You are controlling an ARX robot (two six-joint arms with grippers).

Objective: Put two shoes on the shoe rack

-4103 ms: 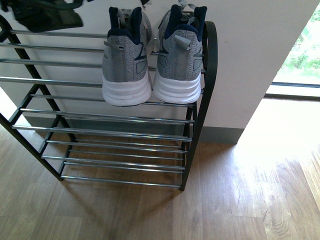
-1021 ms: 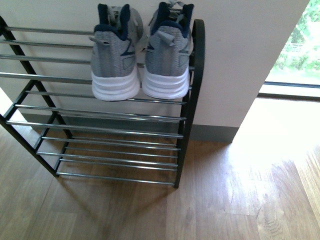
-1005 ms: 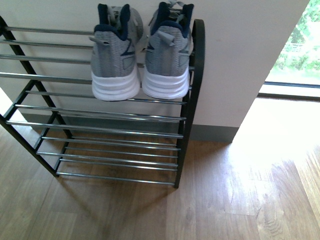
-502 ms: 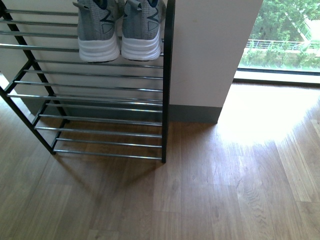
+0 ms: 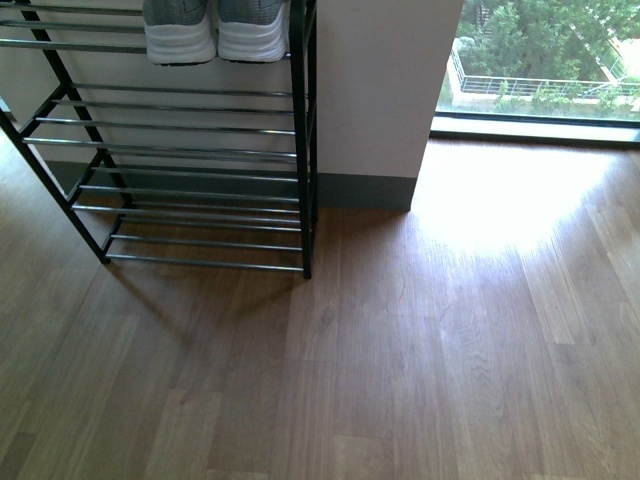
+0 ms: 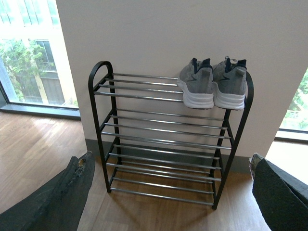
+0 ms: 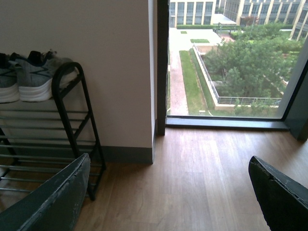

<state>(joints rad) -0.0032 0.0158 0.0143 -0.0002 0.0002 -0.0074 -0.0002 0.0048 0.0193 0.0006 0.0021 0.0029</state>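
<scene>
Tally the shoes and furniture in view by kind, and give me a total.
Grey knit sneakers with white soles: 2
Black-framed shoe rack with chrome rods: 1
Total: 3

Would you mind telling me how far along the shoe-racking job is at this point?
Done, it seems: the two grey sneakers sit side by side, heels outward, on the top tier of the shoe rack, at one end. In hand: nothing; the left claw and right claw are both open and empty. Left: apparently nothing, since no other shoe shows in any view.
</scene>
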